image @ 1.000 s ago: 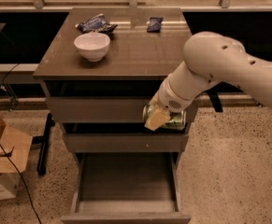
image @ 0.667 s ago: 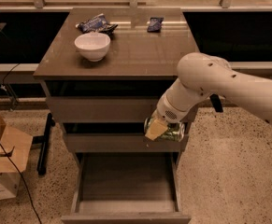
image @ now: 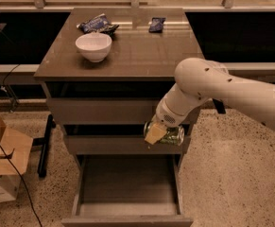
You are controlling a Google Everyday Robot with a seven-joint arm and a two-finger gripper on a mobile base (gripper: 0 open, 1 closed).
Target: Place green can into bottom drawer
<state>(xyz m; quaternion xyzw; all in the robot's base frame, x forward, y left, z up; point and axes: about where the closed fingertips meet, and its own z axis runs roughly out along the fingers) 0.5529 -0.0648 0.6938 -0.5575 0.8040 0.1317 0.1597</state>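
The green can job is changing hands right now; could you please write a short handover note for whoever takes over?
Hand: shut on the green can, in front of the middle drawer, above the bottom drawer.
Bottom drawer: pulled open.
Done: can grasped and carried over the open drawer.
Left: lower the can into the bottom drawer, release, withdraw.

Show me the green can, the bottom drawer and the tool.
green can [image: 174,136]: camera view, its patterned body, near the right end.
bottom drawer [image: 127,183]: camera view, its bare inner floor.
tool [image: 160,133]: camera view, between its fingertips, clamped on the can above the drawer.
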